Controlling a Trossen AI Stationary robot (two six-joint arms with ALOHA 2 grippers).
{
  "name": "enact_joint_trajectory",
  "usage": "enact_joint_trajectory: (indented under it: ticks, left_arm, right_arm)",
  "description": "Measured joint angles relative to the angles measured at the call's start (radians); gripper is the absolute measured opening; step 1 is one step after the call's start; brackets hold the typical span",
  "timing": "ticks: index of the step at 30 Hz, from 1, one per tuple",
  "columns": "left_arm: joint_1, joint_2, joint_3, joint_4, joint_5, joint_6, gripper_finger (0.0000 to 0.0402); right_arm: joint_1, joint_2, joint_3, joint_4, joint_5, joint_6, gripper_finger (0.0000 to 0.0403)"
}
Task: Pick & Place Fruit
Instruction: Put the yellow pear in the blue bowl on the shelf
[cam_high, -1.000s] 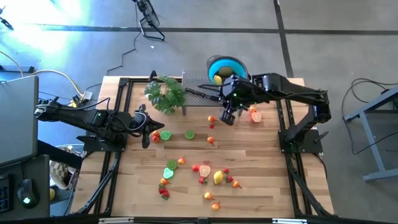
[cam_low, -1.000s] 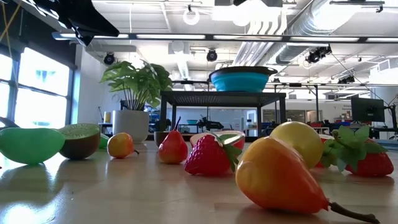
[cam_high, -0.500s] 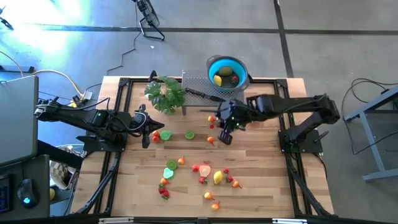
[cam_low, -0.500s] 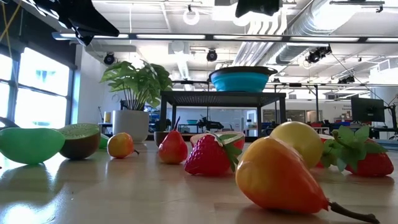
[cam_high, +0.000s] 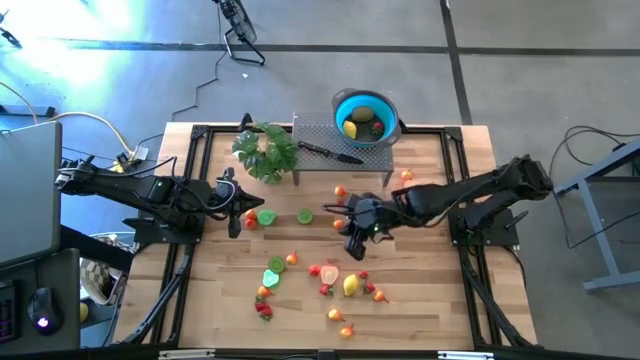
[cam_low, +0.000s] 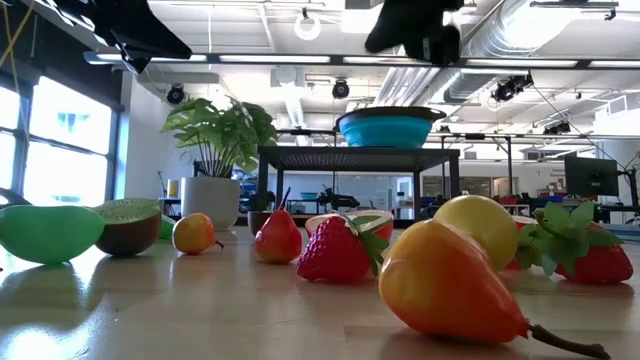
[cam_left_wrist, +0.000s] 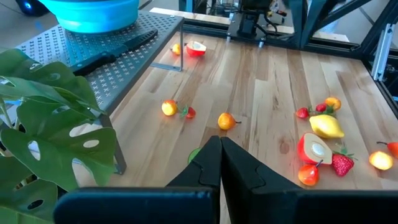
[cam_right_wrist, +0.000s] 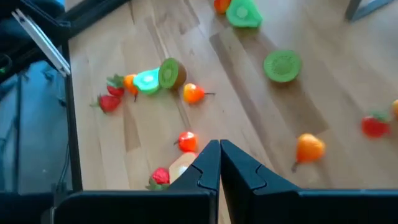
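Note:
Small toy fruits lie scattered on the wooden table: a lime half (cam_high: 305, 215), a lemon (cam_high: 350, 285), strawberries (cam_high: 264, 308) and an orange pear (cam_right_wrist: 309, 148). More fruit sits in the blue bowl (cam_high: 365, 113) at the far edge. My right gripper (cam_high: 355, 243) hangs shut over the table's middle, above the fruit and touching none. Its shut fingertips (cam_right_wrist: 219, 149) show in the right wrist view, and in the low view the right gripper (cam_low: 415, 25) is high above the table. My left gripper (cam_high: 232, 213) waits shut at the table's left, holding nothing; its wrist view also shows the left gripper (cam_left_wrist: 219, 144) shut.
A perforated metal rack (cam_high: 318, 160) stands at the far middle with a black-handled knife (cam_high: 330, 152) on it. The leafy plant (cam_high: 265, 150) stands to the rack's left. A kiwi half (cam_right_wrist: 172, 73) and a green piece (cam_right_wrist: 146, 81) lie toward the near left.
My right gripper has come away from the rack by the bowl, moving toward the table's near edge and down, and now tips more steeply toward the fruit in the middle. It has stayed shut. No fruit has moved.

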Motion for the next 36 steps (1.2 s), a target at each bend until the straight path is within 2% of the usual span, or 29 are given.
enact_joint_trajectory:
  ticks: [9,13,17,21,29,36]
  left_arm:
    - [0.000,0.000,0.000,0.000,0.000,0.000,0.0000]
    - [0.000,0.000,0.000,0.000,0.000,-0.006,0.0000]
    - [0.000,0.000,0.000,0.000,0.004,-0.041,0.0000]
    - [0.000,0.000,0.000,0.000,0.004,-0.061,0.0000]
    - [0.000,0.000,0.000,0.000,0.003,-0.061,0.0000]
    - [0.000,0.000,0.000,0.000,0.003,-0.061,0.0000]
  right_arm:
    - [-0.018,-0.001,-0.230,0.355,-0.001,0.086,0.0003]
    - [-0.035,-0.001,-0.308,0.448,0.000,0.153,0.0003]
    - [-0.055,-0.001,-0.353,0.576,0.003,0.283,0.0003]
    - [-0.063,-0.001,-0.363,0.703,-0.001,0.302,0.0003]
    - [-0.063,-0.001,-0.363,0.733,0.014,0.187,0.0003]
    - [-0.063,-0.001,-0.363,0.704,0.052,0.185,0.0008]
